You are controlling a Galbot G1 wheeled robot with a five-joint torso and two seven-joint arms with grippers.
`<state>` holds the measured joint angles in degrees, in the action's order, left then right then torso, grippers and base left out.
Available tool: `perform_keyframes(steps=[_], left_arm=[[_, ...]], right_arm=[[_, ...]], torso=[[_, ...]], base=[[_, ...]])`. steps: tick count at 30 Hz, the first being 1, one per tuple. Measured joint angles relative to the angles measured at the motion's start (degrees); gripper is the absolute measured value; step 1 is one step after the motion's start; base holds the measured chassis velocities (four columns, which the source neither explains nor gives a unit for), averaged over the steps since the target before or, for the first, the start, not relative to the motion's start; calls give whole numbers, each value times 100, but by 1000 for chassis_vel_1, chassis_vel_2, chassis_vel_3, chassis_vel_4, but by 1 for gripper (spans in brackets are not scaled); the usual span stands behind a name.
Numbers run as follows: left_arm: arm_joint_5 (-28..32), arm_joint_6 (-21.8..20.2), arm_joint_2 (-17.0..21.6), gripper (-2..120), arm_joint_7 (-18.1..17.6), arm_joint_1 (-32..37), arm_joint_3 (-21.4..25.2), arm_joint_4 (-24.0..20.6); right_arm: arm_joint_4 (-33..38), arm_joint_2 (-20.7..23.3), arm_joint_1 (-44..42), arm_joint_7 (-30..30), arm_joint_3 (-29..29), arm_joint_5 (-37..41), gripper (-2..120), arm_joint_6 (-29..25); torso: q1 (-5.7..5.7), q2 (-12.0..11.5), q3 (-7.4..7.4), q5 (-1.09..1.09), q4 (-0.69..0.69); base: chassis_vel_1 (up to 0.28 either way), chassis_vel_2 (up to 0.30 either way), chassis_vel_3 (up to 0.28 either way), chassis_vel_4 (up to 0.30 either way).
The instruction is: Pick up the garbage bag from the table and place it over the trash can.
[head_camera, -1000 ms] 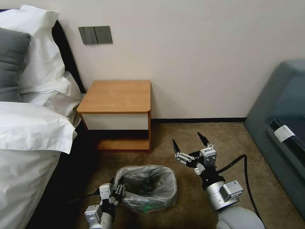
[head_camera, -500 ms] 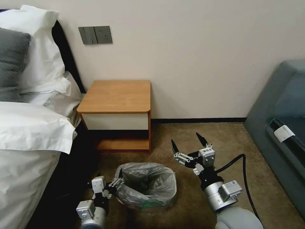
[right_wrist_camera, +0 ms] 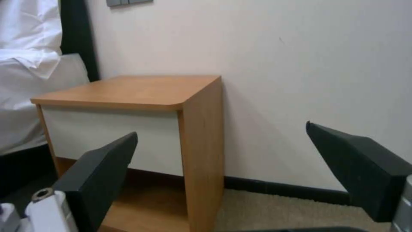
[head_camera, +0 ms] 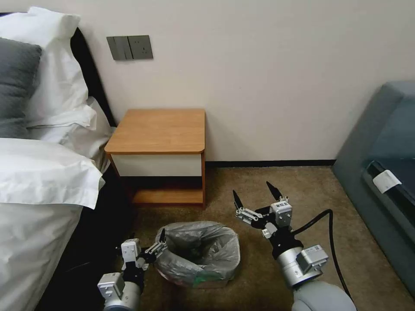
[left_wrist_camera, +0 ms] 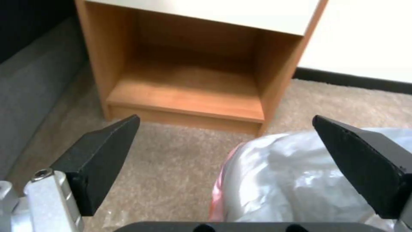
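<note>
Brown carpet (head_camera: 311, 190) runs between bed (head_camera: 39, 216) and sofa (head_camera: 380, 172). The garbage bag (head_camera: 203, 246) lines the trash can (head_camera: 207, 283) between both released, empty grippers: left gripper (head_camera: 147, 246) beside its rim, right gripper (head_camera: 255, 198) apart; the table (head_camera: 160, 129) stands beyond.

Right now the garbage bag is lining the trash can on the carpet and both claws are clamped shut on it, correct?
Not quite. The garbage bag does line the trash can on the carpet, but both claws are open and hold nothing. The head view shows the left claw beside the bin and the right claw raised apart from it.
</note>
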<state>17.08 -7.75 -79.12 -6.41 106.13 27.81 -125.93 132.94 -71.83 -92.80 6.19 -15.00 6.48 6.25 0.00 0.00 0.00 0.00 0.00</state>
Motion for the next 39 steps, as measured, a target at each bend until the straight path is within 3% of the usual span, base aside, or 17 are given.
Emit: perform_keyframes(steps=[7,11,12,13,17,25,26,30,39], left_arm=[[-254,364,-27,100,85,72,22,-148],[-553,865,-77,100,115,80,231,-296],[-658,1082,-107,100,176,84,407,-353],[-876,1586,-177,100,269,168,791,-479],[-906,1967,-246,100,315,481,895,-654],[-857,2328,-377,100,389,1398,921,-918],[-833,2592,-410,100,409,1718,925,-960],[-832,2882,-481,100,335,2011,909,-968],[-854,2828,-634,100,250,1984,903,-1101]], right_arm=[[-6,-15,-23,8,-5,10,100,0],[-30,-59,-186,-40,-93,-12,100,-126],[-89,-96,-306,-124,-179,-79,100,-302],[-266,-207,-585,-290,-395,-260,100,-814],[-399,-317,-878,-311,-545,-385,100,-1288],[-384,-449,-1261,-274,-665,-356,100,-1693],[-331,-498,-1390,-227,-704,-342,100,-1789],[-304,-553,-1558,-166,-777,-351,100,-1935],[-384,-587,-1743,-28,-790,-514,100,-2168]], torso=[[0,0,0,0,0],[0,0,0,0,0],[0,0,0,0,0],[0,0,0,0,0],[0,0,-1,1,0],[0,0,-1,1,1],[0,0,-1,1,1],[0,0,-1,0,1],[0,0,-1,0,0]], base=[[0,0,0,0],[0,0,0,0],[0,0,0,0],[0,0,0,0],[0,0,0,0],[0,0,0,0],[0,0,0,0],[0,0,0,0],[0,0,0,0]])
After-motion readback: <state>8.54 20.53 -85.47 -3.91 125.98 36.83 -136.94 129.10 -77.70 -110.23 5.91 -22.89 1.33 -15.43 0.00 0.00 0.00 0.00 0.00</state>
